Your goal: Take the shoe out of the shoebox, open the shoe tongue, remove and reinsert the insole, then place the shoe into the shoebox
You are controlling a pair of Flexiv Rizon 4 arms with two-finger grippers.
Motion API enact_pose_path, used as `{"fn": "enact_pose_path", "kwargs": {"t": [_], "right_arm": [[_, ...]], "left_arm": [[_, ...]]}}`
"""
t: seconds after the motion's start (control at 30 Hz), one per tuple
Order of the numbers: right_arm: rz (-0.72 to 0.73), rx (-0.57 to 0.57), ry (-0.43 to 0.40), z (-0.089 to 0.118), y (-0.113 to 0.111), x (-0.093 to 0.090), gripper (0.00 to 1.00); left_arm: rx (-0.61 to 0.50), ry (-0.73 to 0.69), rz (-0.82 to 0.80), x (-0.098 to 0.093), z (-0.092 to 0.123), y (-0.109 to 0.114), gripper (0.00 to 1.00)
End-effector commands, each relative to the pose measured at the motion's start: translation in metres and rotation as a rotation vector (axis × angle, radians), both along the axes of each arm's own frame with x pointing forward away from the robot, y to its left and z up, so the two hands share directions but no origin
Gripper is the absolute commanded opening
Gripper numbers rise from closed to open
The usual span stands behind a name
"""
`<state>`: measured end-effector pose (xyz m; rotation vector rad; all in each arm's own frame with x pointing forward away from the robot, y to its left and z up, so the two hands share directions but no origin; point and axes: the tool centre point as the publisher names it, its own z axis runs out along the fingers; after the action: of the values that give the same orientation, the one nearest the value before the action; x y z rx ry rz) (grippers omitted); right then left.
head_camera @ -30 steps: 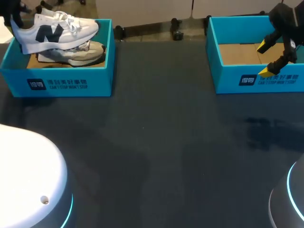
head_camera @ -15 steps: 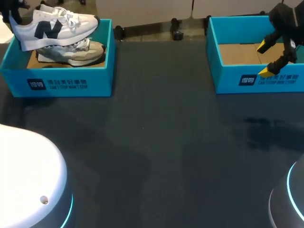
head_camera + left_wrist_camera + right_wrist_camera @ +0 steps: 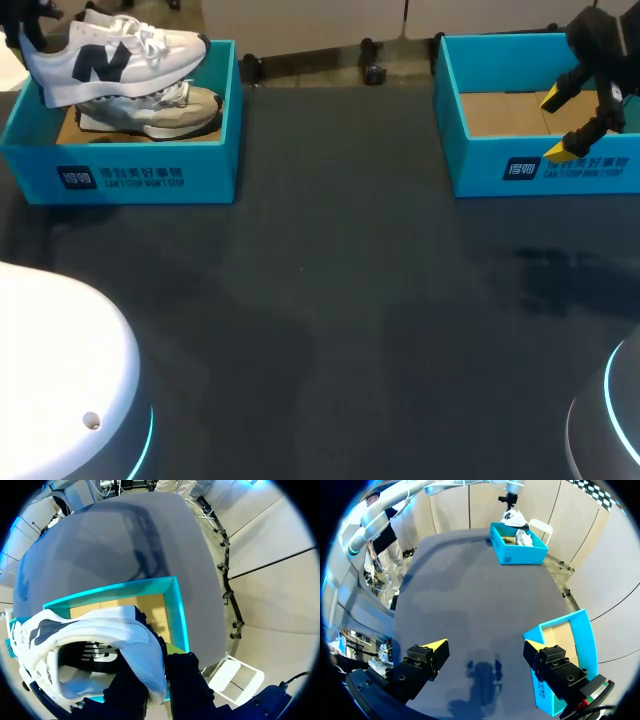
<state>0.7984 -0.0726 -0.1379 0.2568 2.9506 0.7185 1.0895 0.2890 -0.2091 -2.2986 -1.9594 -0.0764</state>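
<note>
My left hand (image 3: 156,677) is clamped on the heel wall of the white shoe (image 3: 95,635). The left wrist view makes this plain, with the left shoebox (image 3: 177,610) below. The head view shows little of that hand, but it does show the shoe held above a grey shoe (image 3: 160,112) lying in that box. My right hand (image 3: 556,125) is open, holding nothing, over the front wall of the right shoebox (image 3: 520,185) on the worktop (image 3: 340,300).

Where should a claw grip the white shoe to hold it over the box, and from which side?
Take the white shoe by its heel collar, from behind: one finger inside the opening, one outside. The rim is thin, and the left claw holds it near level that way.
</note>
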Motion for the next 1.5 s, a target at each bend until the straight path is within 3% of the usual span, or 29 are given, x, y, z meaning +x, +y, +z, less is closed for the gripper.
{"fn": "enact_pose_path", "kwargs": {"t": [0.03,0.77,1.5], "right_arm": [[0.0,-0.003,0.003,0.0,0.001,0.001,1.0],[0.0,-0.003,0.003,0.0,0.001,0.001,1.0],[0.0,-0.003,0.003,0.0,0.001,0.001,1.0]], "left_arm": [[0.001,-0.003,-0.001,-0.002,0.002,0.0,0.0],[0.001,-0.003,-0.001,-0.002,0.002,0.0,0.0],[0.075,-0.048,0.107,-0.057,0.044,-0.057,0.0]]}}
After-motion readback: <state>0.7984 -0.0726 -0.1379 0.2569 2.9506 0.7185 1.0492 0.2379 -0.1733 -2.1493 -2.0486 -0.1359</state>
